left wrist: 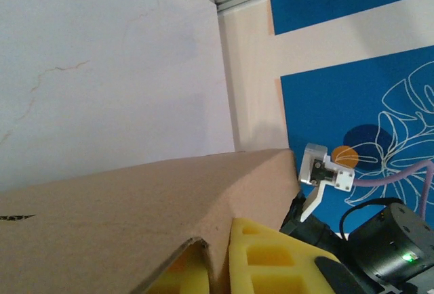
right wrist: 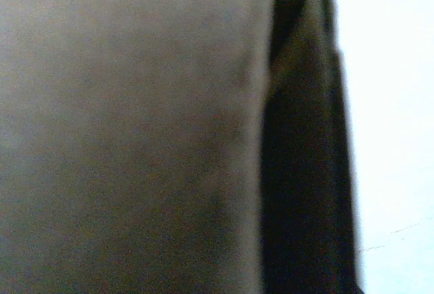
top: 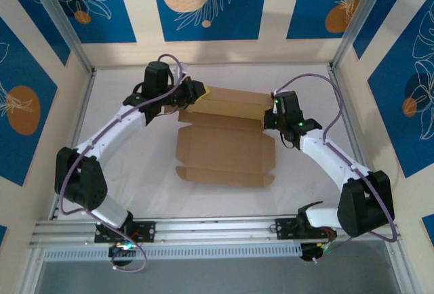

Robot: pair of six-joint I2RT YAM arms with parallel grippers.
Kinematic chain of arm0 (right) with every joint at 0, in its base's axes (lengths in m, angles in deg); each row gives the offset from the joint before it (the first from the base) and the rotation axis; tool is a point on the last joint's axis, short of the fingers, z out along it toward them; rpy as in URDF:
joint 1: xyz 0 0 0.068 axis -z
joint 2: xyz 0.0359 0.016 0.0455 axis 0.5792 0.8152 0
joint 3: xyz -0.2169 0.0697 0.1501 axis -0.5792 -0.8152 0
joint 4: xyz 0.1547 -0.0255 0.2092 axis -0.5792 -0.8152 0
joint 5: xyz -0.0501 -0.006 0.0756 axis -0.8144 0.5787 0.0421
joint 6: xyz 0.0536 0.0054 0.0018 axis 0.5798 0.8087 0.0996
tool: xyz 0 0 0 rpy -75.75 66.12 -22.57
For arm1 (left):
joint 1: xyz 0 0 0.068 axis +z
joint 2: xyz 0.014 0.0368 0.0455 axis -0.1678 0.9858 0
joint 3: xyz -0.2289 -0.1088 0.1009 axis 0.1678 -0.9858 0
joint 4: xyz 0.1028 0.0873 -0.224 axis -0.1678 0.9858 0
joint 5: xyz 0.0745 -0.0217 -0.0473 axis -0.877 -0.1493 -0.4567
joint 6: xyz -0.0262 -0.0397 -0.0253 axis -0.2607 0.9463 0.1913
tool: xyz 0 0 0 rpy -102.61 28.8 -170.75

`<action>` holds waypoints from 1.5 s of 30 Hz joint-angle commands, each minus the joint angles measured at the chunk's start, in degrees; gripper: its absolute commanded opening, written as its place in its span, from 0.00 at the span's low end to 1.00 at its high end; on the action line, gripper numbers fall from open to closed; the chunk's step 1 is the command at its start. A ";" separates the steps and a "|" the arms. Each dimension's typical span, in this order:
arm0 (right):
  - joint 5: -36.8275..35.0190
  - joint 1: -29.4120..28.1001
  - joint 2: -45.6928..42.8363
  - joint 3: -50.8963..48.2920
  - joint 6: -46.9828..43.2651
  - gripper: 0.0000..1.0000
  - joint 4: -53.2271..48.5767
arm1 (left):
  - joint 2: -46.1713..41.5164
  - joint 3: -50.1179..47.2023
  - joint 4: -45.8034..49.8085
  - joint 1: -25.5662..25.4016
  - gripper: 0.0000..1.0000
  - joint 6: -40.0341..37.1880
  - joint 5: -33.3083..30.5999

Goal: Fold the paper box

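Left gripper (top: 199, 95) is pinching the raised rear flap of the paper box (top: 227, 152) at its left corner between yellow pads (left wrist: 268, 257). Right gripper (top: 270, 116) is sitting closed at the flap's right end. Plain brown box is lying centred on the white table (top: 142, 179), open room around it, blue leaf-patterned walls (top: 203, 3) enclosing.

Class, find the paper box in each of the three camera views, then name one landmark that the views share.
Top external: the paper box lies mid-table, with its far panel raised.
Left wrist: the box is the brown cardboard across the bottom of the picture.
Right wrist: a blurred brown surface covers the left part, most likely the box seen close up.
Shared landmark: the white table.
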 commanded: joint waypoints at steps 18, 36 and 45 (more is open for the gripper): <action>0.42 2.07 -1.96 2.03 2.10 0.00 -1.23 | -3.01 3.35 8.82 1.17 0.41 -9.73 -2.69; 5.70 7.21 1.46 5.09 1.57 0.00 -6.88 | -9.13 -15.28 7.79 3.64 0.26 -30.75 -15.28; 7.07 6.88 1.64 5.41 1.84 0.00 -7.02 | -3.98 -16.26 1.42 3.56 0.43 -27.02 -16.82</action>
